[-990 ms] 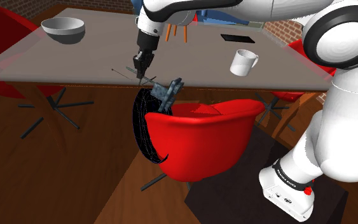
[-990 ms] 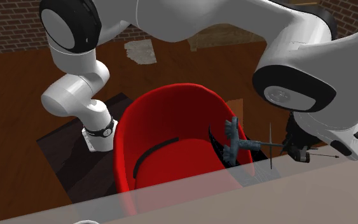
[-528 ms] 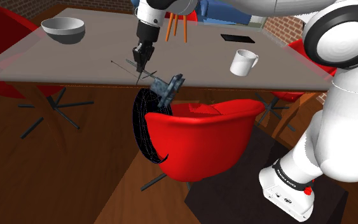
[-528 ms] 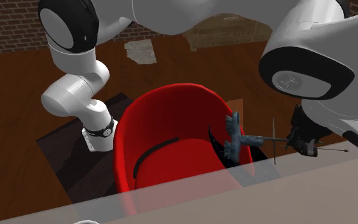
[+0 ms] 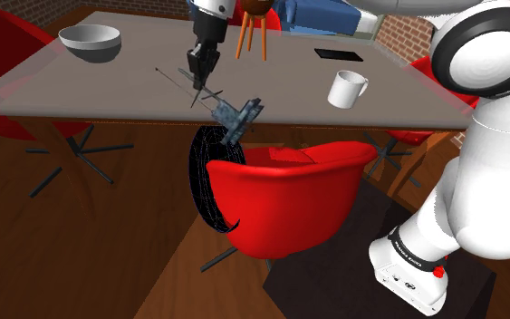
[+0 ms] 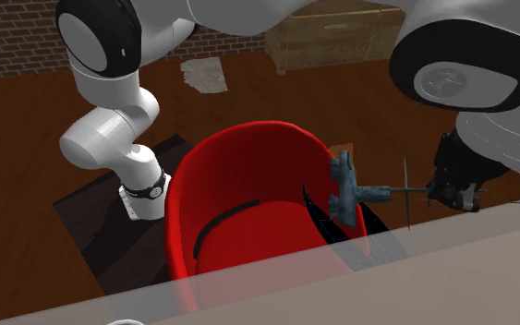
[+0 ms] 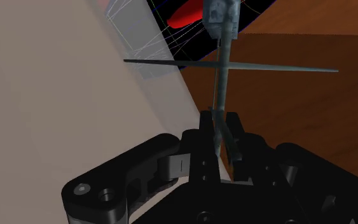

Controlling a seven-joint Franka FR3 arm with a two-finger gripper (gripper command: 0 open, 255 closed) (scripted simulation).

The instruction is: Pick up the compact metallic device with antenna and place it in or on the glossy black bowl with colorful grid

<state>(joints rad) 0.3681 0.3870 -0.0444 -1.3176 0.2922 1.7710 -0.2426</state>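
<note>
My black gripper point(image 5: 197, 76) hangs over the table's near edge, shut on the thin shaft of the blue-grey metallic device point(image 5: 237, 120). The device's body dangles just past the table edge, with thin antenna rods crossing its shaft. Under it, the glossy black bowl point(image 5: 206, 177) with coloured grid lines stands on edge against the red chair point(image 5: 289, 195). In the second exterior view the gripper point(image 6: 447, 189) holds the device point(image 6: 345, 189) level above the chair point(image 6: 239, 212). In the wrist view the fingers point(image 7: 220, 121) clasp the shaft, and the device's body point(image 7: 220, 16) lies over the bowl point(image 7: 168, 7).
On the grey table point(image 5: 108, 91) stand a grey bowl point(image 5: 90, 41) at the far left, a white mug point(image 5: 345, 88) at the right and a dark phone point(image 5: 339, 54) behind it. Wooden floor lies below. The arm's base point(image 5: 416, 263) stands at the lower right.
The gripper has risen and drawn back over the table with the device. The device's body has come up from the bowl's rim to table-edge height.
</note>
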